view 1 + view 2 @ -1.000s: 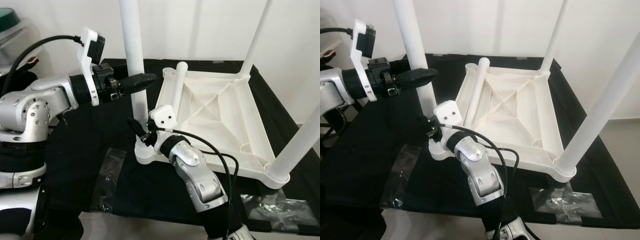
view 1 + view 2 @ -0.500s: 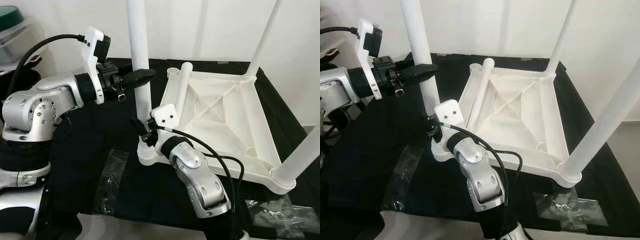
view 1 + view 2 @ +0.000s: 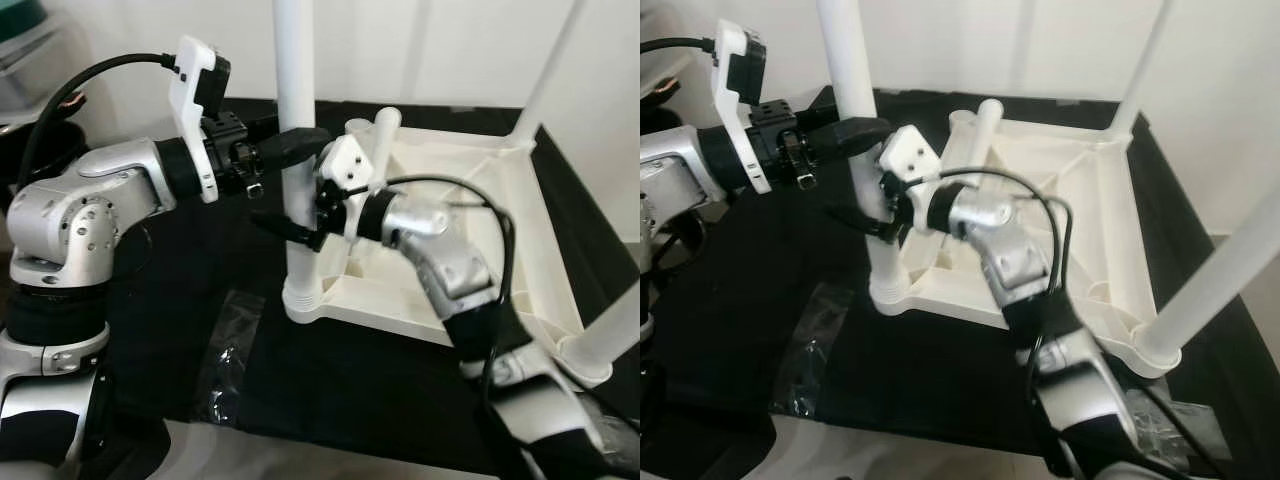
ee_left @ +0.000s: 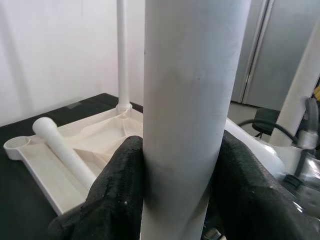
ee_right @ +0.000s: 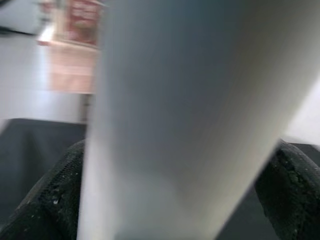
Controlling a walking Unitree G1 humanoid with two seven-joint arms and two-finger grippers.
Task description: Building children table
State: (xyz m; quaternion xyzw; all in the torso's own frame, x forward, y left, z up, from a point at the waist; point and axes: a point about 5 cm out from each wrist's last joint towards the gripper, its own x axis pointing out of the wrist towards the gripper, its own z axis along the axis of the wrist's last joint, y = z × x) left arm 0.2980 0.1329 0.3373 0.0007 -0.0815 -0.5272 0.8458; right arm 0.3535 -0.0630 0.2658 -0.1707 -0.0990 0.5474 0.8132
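I've the left gripper [image 3: 305, 142] clamped on and the right gripper [image 3: 290, 225] open around the nine-o'clock leg [image 3: 298, 120], seating it; next, twist it tight.

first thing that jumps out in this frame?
Both end effectors on one upright white table leg at the near-left corner of the upside-down white tabletop on black cloth: left end effector clamped higher, right end effector open just below. A loose leg lies in the tabletop.
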